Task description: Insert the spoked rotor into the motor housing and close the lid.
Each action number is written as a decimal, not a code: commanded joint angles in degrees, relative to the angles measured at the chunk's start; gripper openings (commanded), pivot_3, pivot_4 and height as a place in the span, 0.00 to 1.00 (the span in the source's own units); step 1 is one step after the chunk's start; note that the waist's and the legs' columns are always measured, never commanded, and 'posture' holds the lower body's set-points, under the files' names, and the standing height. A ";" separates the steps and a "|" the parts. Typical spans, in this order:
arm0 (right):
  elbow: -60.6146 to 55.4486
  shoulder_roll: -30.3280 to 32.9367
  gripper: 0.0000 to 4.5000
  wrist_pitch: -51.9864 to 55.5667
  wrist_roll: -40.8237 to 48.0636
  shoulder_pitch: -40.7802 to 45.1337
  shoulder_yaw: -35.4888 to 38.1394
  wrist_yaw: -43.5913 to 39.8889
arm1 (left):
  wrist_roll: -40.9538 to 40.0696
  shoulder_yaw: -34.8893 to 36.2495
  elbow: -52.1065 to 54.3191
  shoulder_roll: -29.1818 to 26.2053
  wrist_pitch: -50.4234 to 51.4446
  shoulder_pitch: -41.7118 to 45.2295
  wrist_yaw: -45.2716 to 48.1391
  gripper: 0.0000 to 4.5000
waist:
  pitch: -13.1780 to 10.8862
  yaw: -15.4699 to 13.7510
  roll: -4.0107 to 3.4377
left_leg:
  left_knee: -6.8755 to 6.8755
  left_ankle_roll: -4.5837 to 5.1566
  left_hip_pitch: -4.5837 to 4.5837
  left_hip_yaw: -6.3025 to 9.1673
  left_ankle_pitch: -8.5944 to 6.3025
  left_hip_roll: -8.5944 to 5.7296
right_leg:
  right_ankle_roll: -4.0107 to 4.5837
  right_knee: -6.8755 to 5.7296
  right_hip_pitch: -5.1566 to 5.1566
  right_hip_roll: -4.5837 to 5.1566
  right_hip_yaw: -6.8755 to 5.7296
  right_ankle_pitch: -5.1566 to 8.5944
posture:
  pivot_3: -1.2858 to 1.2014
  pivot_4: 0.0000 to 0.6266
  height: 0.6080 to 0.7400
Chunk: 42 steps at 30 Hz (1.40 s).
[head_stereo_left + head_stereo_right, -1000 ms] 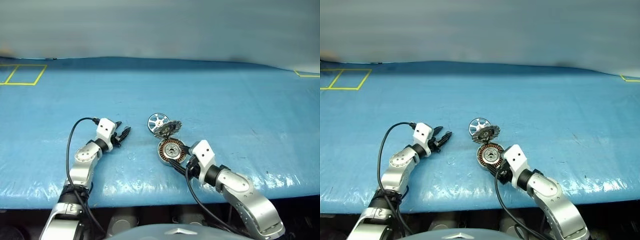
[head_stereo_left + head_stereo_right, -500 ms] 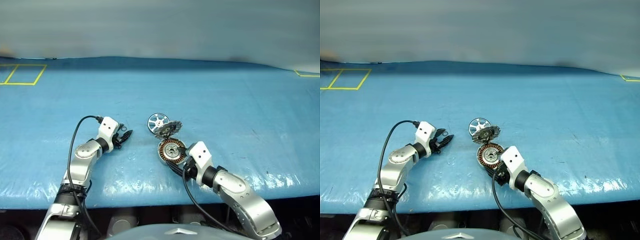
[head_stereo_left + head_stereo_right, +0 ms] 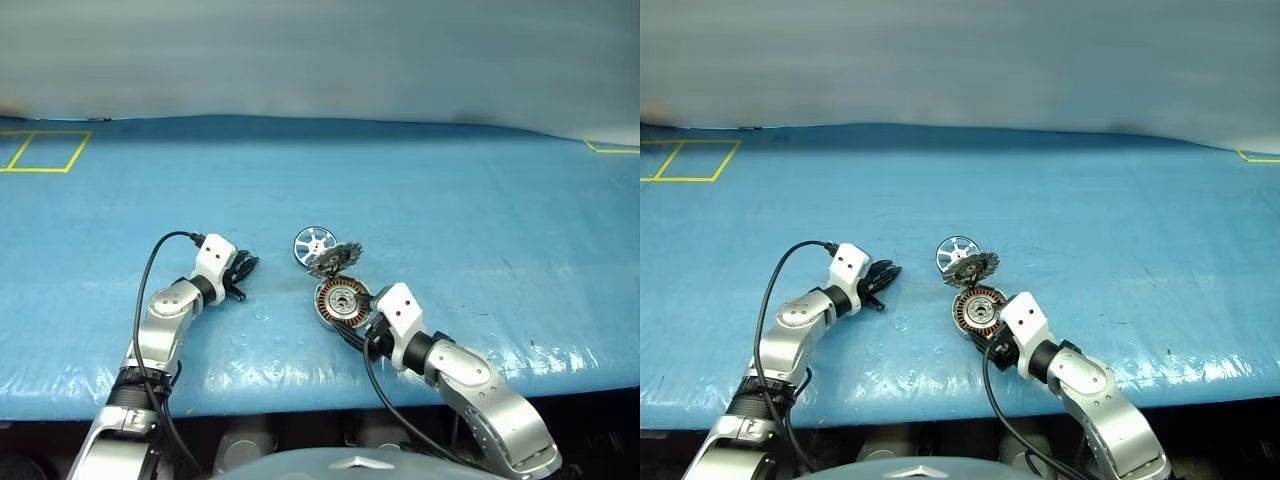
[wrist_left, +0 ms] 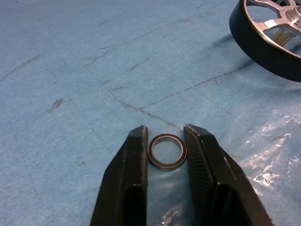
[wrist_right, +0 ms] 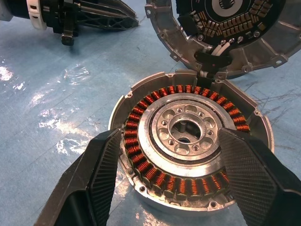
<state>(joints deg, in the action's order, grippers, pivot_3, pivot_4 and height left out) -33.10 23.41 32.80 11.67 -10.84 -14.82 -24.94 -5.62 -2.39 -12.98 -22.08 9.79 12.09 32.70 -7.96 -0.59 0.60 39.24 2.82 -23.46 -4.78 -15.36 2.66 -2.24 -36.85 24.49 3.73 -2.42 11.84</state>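
Left pincer (image 4: 164, 136) pinching small ring (image 4: 167, 151) | right pincer (image 5: 176, 155) spread around motor housing (image 5: 188, 146) | lid (image 5: 225, 33) open

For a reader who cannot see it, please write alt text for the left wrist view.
A small dark ring lies on the blue table cover between the left gripper jaws, which stand close on both sides. The spoked rotor lies farther off.

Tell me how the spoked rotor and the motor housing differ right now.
The spoked rotor is silver with open gaps; the motor housing shows copper windings around a solid hub. The rotor lies free, farther from the robot; the housing sits between the right tool's fingers, its lid tilted open. Both are round and rest on the blue table.
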 commanded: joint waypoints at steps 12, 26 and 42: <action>-2.02 -1.92 0.77 -3.28 2.53 -0.51 3.09 -0.63 | -4.69 -0.83 1.73 -0.99 -10.73 -5.17 10.35 0.14 | 0.01 0.42 -0.01 | -0.04 0.00 -0.19 -0.03 -0.01 -0.01 | 0.22 0.02 0.02 0.04 0.00 -0.11 | 0.52 0.24 1.00; -4.59 -1.52 0.77 -1.88 8.51 -2.69 10.83 -0.17 | -9.74 -8.96 16.97 -1.99 -5.00 -5.32 24.10 0.14 | -0.07 0.38 0.04 | -0.03 0.04 -0.28 -0.03 -0.03 -0.05 | 0.07 0.05 0.03 0.07 -0.01 -0.02 | 0.52 0.24 1.00; -9.37 0.77 0.77 -0.89 12.24 -6.97 9.54 -1.12 | -1.47 -19.01 12.60 4.31 -3.97 6.05 21.73 0.14 | -0.10 -0.08 0.03 | -0.04 0.01 -0.30 0.04 -0.01 -0.03 | -0.04 0.04 0.01 -0.14 0.10 0.06 | 0.52 0.24 1.00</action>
<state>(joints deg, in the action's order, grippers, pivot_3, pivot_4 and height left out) -39.91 24.21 32.63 23.81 -17.80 -4.94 -26.02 -6.70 -20.55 -2.23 -18.05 5.79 17.58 53.75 -8.05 -0.67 0.63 39.20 2.83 -23.76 -4.75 -15.36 2.62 -2.28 -36.82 24.51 3.59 -2.32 11.91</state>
